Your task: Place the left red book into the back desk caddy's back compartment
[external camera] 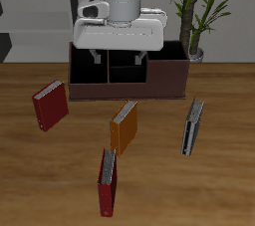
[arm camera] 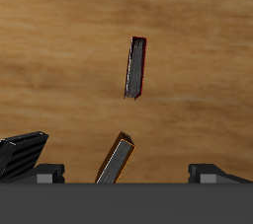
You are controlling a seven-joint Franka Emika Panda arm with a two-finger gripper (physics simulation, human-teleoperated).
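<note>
Gripper hovers over the back desk caddy at the table's back edge, fingers spread wide, nothing between them. The left red book stands upright on the left of the table, just in front of and left of the caddy. An orange book stands between them, and a maroon book stands off to one side.

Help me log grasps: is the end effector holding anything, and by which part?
Nothing is held. The end effector hangs open near the back desk caddy, and the left red book stands on the table.
</note>
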